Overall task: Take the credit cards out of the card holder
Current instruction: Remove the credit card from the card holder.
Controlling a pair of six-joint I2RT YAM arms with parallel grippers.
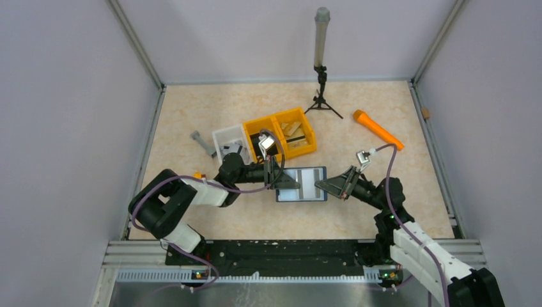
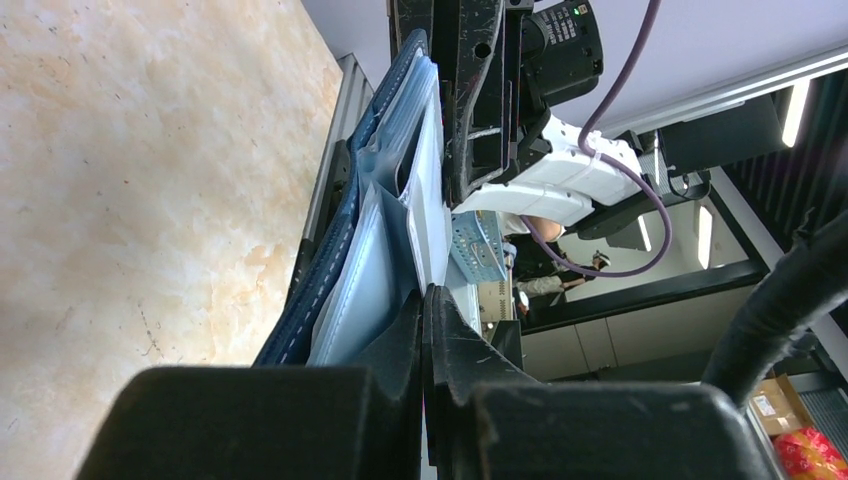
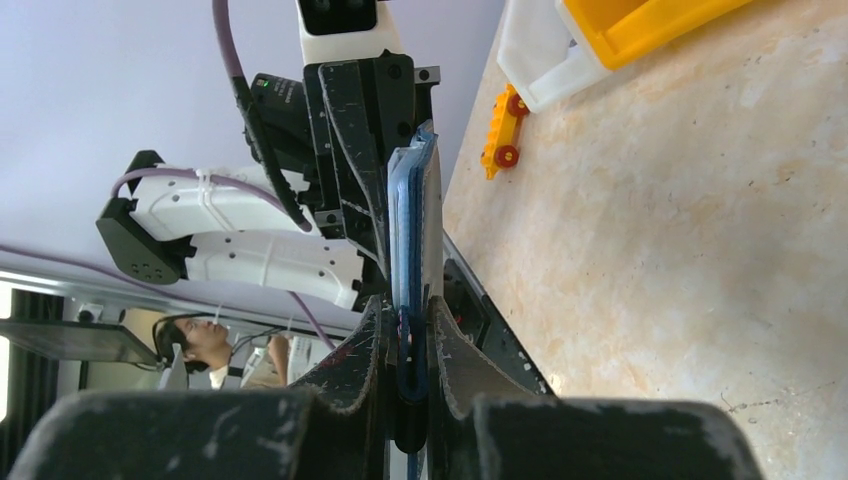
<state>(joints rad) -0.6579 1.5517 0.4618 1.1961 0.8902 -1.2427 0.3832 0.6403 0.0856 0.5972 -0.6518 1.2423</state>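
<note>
The navy card holder (image 1: 301, 184) is spread open above the table's middle, its pale grey-blue pocketed inner faces up. My left gripper (image 1: 282, 180) is shut on an inner layer near its middle and my right gripper (image 1: 330, 187) is shut on its right edge. In the left wrist view my gripper (image 2: 425, 300) pinches a thin pale inner layer of the holder (image 2: 350, 270); I cannot tell whether a card is in that pinch. In the right wrist view my gripper (image 3: 405, 325) clamps the holder's navy edge (image 3: 415, 220). No credit card shows clear of the pockets.
A yellow two-compartment bin (image 1: 305, 148) and a white bin (image 1: 224, 135) stand behind the holder. A grey part (image 1: 202, 143) lies at the left, an orange tool (image 1: 378, 130) at the right, a black tripod stand (image 1: 321, 83) at the back. A small yellow wheeled toy (image 3: 500, 130) lies by the white bin.
</note>
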